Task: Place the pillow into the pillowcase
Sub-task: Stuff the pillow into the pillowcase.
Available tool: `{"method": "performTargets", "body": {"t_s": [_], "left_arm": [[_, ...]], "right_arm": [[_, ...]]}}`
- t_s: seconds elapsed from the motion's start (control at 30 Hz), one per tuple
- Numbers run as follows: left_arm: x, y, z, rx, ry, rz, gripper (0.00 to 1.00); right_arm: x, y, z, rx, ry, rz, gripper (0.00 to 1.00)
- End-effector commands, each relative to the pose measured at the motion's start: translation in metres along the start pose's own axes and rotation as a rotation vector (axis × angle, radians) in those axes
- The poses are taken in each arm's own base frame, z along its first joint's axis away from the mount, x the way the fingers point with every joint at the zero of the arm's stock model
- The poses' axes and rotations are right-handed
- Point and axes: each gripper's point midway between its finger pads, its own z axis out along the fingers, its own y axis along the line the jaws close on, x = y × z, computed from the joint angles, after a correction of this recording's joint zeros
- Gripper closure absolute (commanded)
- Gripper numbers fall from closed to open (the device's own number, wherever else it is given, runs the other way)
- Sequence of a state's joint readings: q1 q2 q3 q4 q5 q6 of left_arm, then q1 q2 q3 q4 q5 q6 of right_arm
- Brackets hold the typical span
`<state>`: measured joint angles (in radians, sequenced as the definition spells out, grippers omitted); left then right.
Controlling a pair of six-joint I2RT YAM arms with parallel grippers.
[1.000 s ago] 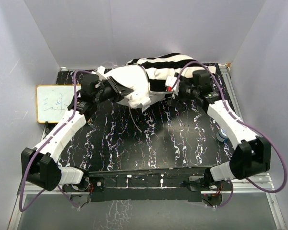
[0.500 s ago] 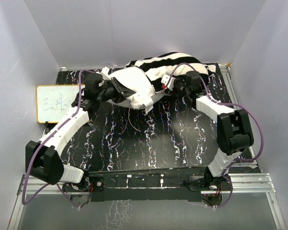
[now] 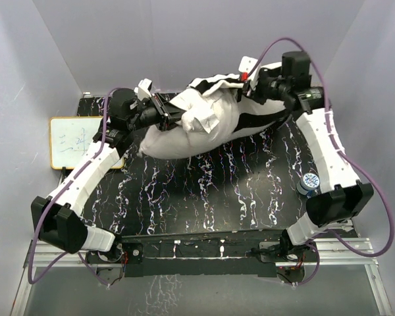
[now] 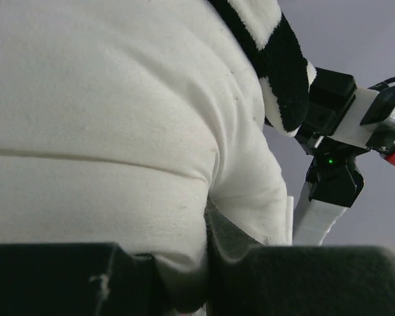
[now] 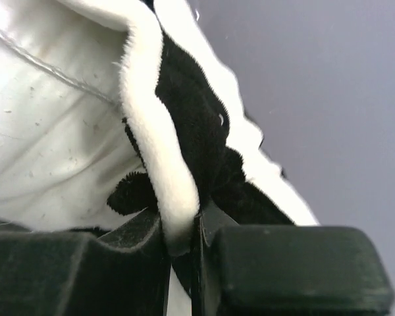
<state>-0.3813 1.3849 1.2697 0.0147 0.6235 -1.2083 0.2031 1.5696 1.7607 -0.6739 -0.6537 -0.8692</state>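
Observation:
The plump white pillow [image 3: 184,137] hangs lifted over the back of the table, its right end inside the black-and-white striped pillowcase [image 3: 266,118]. My left gripper [image 3: 166,110] is shut on a fold of the pillow's white fabric [image 4: 118,131], pinched between the jaws at the bottom of the left wrist view [image 4: 207,289]. My right gripper [image 3: 251,80] is raised at the back right, shut on the pillowcase's fuzzy open edge [image 5: 164,164]; the jaws meet on it [image 5: 184,240]. The pillowcase [image 4: 283,72] shows at the upper right of the left wrist view.
A small whiteboard [image 3: 76,143] lies off the table's left edge. A small blue-and-white round object [image 3: 308,183] sits near the right edge by the right arm. The black marbled table [image 3: 204,191] is boxed in by pale walls at the back and on both sides.
My right gripper went from open to shut on the pillowcase edge and rose toward the back. Pillow and pillowcase lifted off the table; the left gripper kept its hold.

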Motion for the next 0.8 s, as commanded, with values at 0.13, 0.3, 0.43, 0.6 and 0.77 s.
{"method": "performTargets", "body": {"t_s": [0.13,0.3,0.43,0.6,0.77], "left_arm": [[0.035,-0.024,-0.023,0.185,0.073,-0.276,1.00],[0.034,0.053,-0.006,0.122,-0.005,-0.436,1.00],[0.015,0.102,0.006,0.073,-0.078,-0.493,1.00],[-0.016,0.146,0.003,-0.015,-0.171,-0.423,1.00],[-0.010,0.160,0.011,-0.066,-0.082,-0.292,1.00]], "right_arm": [[-0.067,0.021,-0.010,-0.219,-0.142,0.052,0.88],[0.024,0.038,0.087,-0.339,0.019,0.285,0.85],[0.052,0.028,0.133,-0.277,0.100,0.421,0.65],[0.018,0.004,0.097,-0.152,0.031,0.399,0.33],[-0.022,0.005,0.024,-0.011,-0.058,0.316,0.10]]}}
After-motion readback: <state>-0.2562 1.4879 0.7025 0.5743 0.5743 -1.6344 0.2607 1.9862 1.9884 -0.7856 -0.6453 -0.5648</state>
